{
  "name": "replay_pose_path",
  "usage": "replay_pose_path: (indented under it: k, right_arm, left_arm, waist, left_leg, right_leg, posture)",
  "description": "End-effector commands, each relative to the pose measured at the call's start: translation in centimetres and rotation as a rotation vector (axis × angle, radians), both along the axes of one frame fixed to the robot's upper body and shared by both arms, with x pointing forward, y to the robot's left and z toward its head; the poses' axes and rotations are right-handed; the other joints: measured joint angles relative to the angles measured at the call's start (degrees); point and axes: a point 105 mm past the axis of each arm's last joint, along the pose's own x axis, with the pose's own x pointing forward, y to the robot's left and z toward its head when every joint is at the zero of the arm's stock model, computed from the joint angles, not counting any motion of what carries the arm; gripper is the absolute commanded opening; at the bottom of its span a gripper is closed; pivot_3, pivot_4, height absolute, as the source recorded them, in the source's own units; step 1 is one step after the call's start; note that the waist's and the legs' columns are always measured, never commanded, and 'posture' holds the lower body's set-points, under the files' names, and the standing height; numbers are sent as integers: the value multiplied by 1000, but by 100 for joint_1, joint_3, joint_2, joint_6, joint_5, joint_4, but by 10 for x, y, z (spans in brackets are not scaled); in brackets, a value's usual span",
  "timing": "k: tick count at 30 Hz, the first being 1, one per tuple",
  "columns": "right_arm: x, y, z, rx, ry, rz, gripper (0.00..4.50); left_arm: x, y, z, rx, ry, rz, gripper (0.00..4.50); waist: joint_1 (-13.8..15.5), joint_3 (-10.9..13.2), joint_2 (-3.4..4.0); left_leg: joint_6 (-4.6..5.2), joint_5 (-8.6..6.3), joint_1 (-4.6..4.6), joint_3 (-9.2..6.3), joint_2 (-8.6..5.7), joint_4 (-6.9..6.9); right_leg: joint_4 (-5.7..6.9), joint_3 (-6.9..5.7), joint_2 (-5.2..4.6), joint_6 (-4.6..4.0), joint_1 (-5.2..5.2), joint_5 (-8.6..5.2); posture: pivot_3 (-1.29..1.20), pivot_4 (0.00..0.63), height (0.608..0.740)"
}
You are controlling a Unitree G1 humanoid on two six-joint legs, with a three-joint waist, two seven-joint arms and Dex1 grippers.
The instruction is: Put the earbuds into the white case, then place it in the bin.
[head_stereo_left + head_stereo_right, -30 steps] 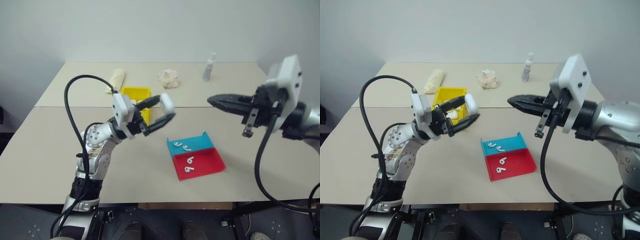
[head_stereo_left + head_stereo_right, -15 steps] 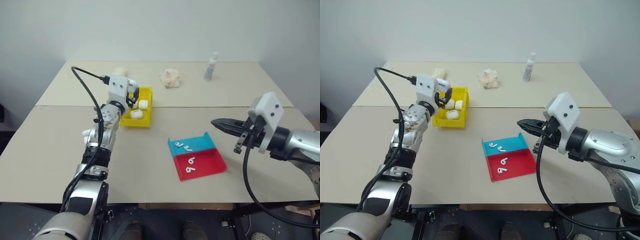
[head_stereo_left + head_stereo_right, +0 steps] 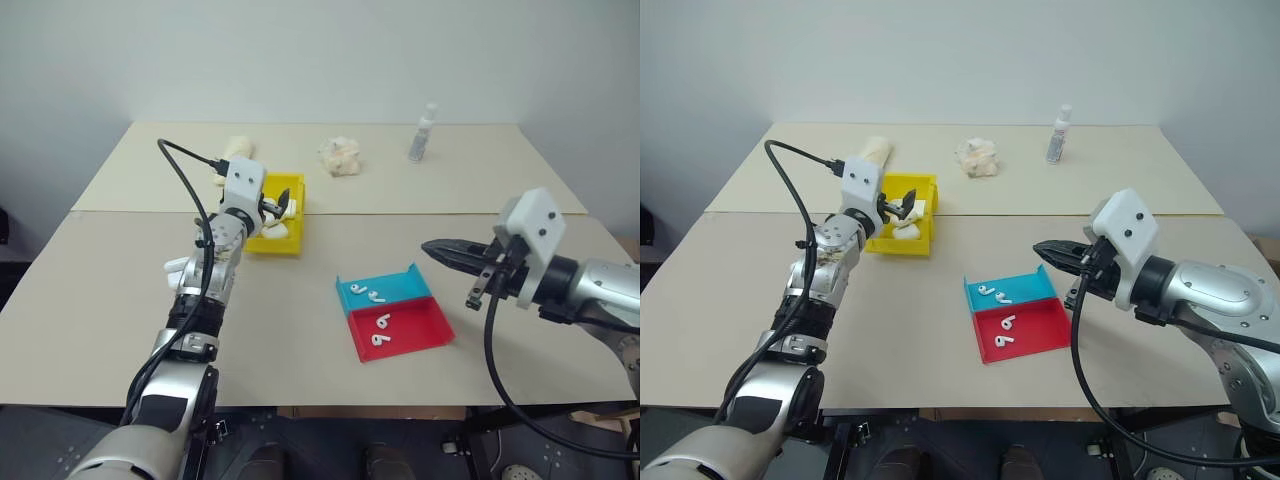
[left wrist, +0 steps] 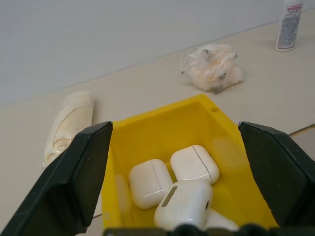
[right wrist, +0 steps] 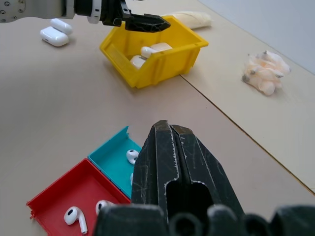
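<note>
The yellow bin [image 3: 292, 243] stands left of centre on the table. Four white cases lie in it, one [image 4: 182, 204] resting on top of the others [image 4: 146, 183]. My left gripper [image 3: 283, 207] hangs just over the bin's open top, open, with its fingers [image 4: 78, 177] spread wide and nothing between them. Earbuds lie in the blue tray [image 3: 400, 287] and the red tray [image 3: 420, 328]: a pair [image 3: 370, 294] in the blue one, a pair [image 3: 381, 330] in the red one. My right gripper [image 3: 428, 246] is shut and empty, hovering just right of the blue tray.
Two more white cases [image 5: 55, 32] lie on the table beside my left arm. At the far side stand a small spray bottle [image 3: 424, 132], a crumpled wrapper [image 3: 339, 156] and a rolled packet [image 3: 232, 150]. A seam runs between the two tabletops.
My left gripper carried a white case out over the yellow bin, then opened and dropped it in. The right arm sank lower a second ago and has since stayed still, shut.
</note>
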Motion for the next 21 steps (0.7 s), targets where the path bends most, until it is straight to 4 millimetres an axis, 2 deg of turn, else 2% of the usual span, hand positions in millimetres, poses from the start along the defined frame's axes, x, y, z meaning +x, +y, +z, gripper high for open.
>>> replay_pose_path:
  k: [1,5,8,11,16,21]
  right_arm:
    - [-3,-3,4,-36,-33,6,0]
    - [-6,-17,-7,-123,7,12,0]
    - [-13,-33,-19,-220,38,43,0]
    - [-20,-51,-23,-295,15,91,0]
    - [-34,-80,-24,-413,-23,187,0]
    - [-42,-96,-18,-450,-20,205,0]
  left_arm:
    - [-20,-12,21,27,-78,-169,4457]
    - [-65,-13,12,76,-44,-501,4457]
    - [-97,-1,3,115,-9,-675,4457]
    - [-117,16,-2,152,57,-768,4457]
    - [-139,45,-8,227,158,-840,4457]
    - [-150,58,-9,263,202,-839,4457]
  waist:
    - [-6,0,0]
    - [-56,-1,2]
    - [-65,-2,4]
    - [-60,-2,3]
    - [-53,-2,5]
    - [-50,-2,5]
  left_leg:
    - [0,0,-2,1,0,0]
    - [-1,1,-1,1,2,-1]
    - [0,0,4,0,4,-4]
    - [1,0,11,1,5,2]
    - [5,-4,66,18,8,-5]
    - [17,-11,89,12,13,-9]
  right_leg:
    - [0,1,0,0,-2,0]
    - [1,1,0,-1,-3,0]
    - [-2,2,2,-1,-1,0]
    - [-9,4,2,-1,4,0]
    - [-35,-2,5,-1,67,-1]
    - [-44,-1,5,-1,91,-3]
  posture:
    - [0,150,740]
    - [0,150,740]
    - [0,150,740]
    - [0,150,740]
    - [0,150,740]
    - [0,150,740]
